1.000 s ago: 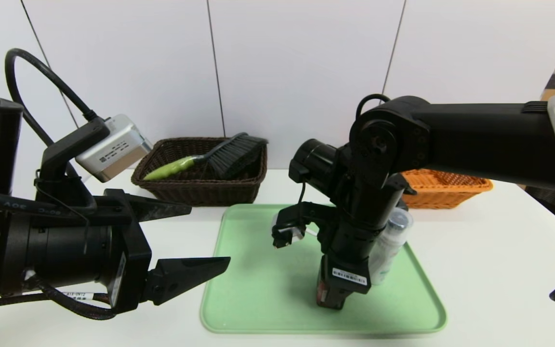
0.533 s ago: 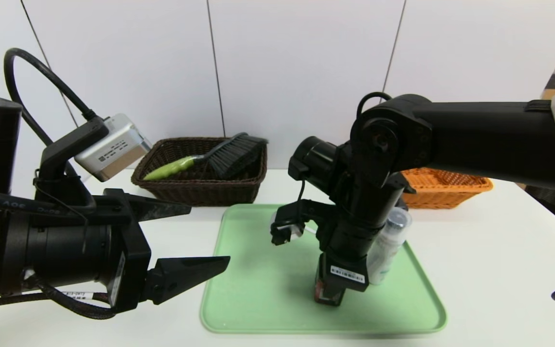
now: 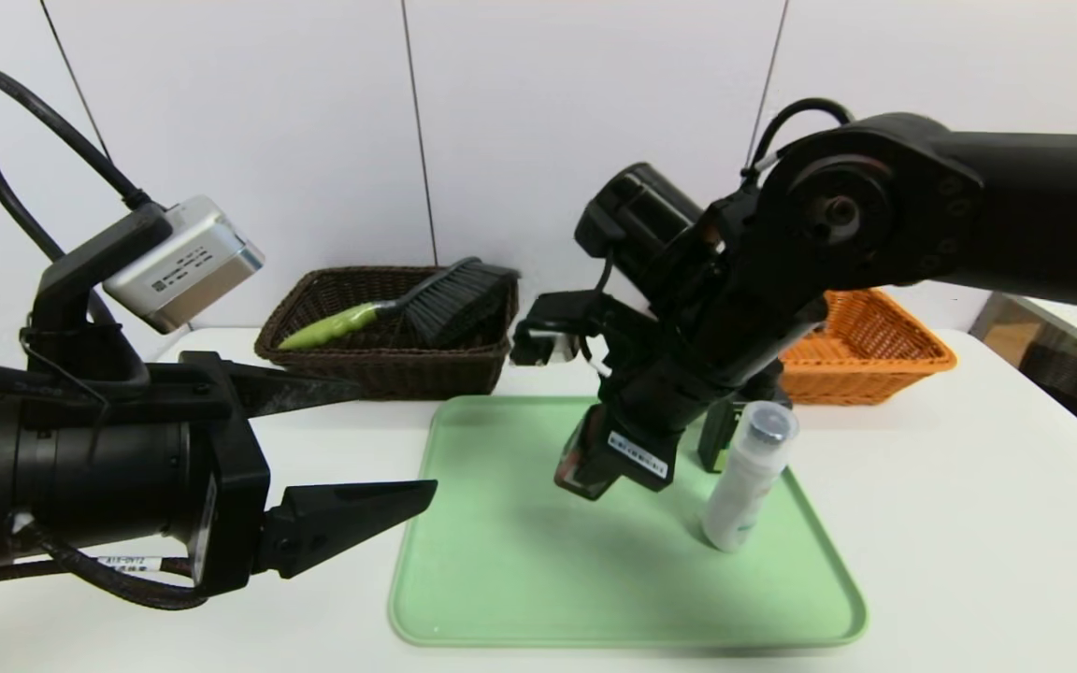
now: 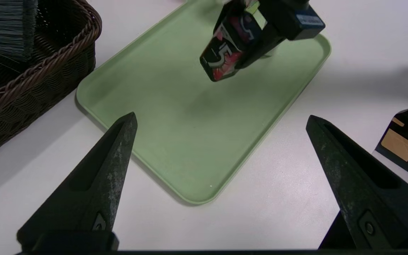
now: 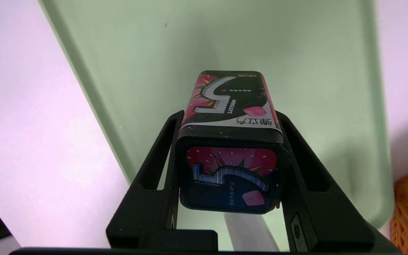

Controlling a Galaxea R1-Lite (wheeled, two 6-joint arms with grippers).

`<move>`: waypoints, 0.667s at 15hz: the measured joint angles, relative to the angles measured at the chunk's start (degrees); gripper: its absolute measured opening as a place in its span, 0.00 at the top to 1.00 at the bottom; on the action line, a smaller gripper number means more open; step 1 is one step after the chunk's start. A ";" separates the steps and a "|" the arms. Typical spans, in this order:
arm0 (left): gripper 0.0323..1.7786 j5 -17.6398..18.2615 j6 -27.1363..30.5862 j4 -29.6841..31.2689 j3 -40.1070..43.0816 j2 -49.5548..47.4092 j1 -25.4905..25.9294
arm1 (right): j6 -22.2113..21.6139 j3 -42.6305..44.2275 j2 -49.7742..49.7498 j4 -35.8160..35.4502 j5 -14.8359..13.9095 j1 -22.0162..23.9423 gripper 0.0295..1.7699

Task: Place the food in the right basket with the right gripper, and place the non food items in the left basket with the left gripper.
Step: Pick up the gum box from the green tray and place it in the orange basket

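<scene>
My right gripper (image 3: 599, 472) is shut on the food, a small black packet (image 3: 574, 465) with red and pink graphics, and holds it tilted in the air above the green tray (image 3: 520, 579). The right wrist view shows the packet (image 5: 230, 141) clamped between both fingers. The left gripper (image 3: 389, 444) hangs open and empty over the table by the tray's left edge. A white bottle (image 3: 744, 477) stands on the tray, and a dark bottle (image 3: 718, 435) behind it is partly hidden by the arm. The lime-handled brush (image 3: 389, 313) lies in the dark brown left basket (image 3: 389, 374). The orange right basket (image 3: 875, 365) sits at the back right.
The right arm reaches in from the right, above the orange basket. In the left wrist view the brown basket (image 4: 48, 71) is close beside the tray (image 4: 175, 134). White table (image 3: 969, 523) lies around the tray.
The right gripper closed on the packet, then lifted it off the tray, up and slightly left, tilting it. The white bottle now stands uncovered. The left gripper stays open in place.
</scene>
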State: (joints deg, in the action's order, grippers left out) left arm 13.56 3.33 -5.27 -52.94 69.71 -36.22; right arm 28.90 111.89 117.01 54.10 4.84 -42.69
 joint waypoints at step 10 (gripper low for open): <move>0.05 0.02 0.00 -0.07 0.02 -0.77 0.02 | -14.21 -0.21 -12.15 -11.02 0.34 14.75 0.57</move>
State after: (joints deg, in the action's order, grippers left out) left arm 13.58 3.33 -5.34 -52.92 68.94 -36.19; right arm 14.69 111.68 104.85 43.08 5.18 -27.94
